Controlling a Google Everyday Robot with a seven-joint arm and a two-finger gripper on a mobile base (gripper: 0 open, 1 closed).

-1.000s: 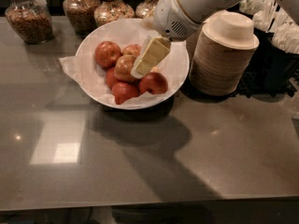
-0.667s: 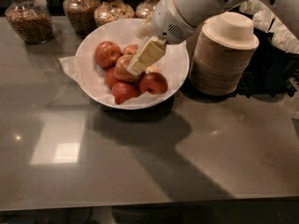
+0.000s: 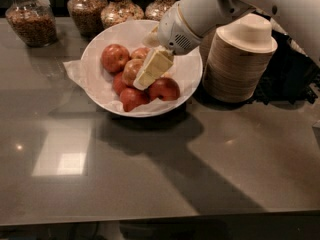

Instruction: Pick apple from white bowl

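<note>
dim room, square glare on table (image 3: pixel 150 189); gripper (image 3: pixel 143 80) over white bowl (image 3: pixel 93 64), shadow seemingly forward

Gripper (image 3: pixel 144 80): cream-coloured, down inside the white bowl (image 3: pixel 93 48), lying across the right side of the apple (image 3: pixel 128 72); whether it touches cannot be told.
Arm (image 3: pixel 210 9): white, enters from upper right, slants down-left over the bowl's far rim.
Apple: palest, dull red with tan blush, mid-bowl, partly covered by gripper.
Other apples (image 3: pixel 114 57): deeper red, clustered around it on the left, right, front and behind.
White bowl: wide, shallow, crumpled paper lining spilling over the left rim; stands on the table (image 3: pixel 150 179).
Stacked cream bowls (image 3: pixel 239 64): just right of white bowl.
Jars (image 3: pixel 31 20): four, along the table's far edge.
</note>
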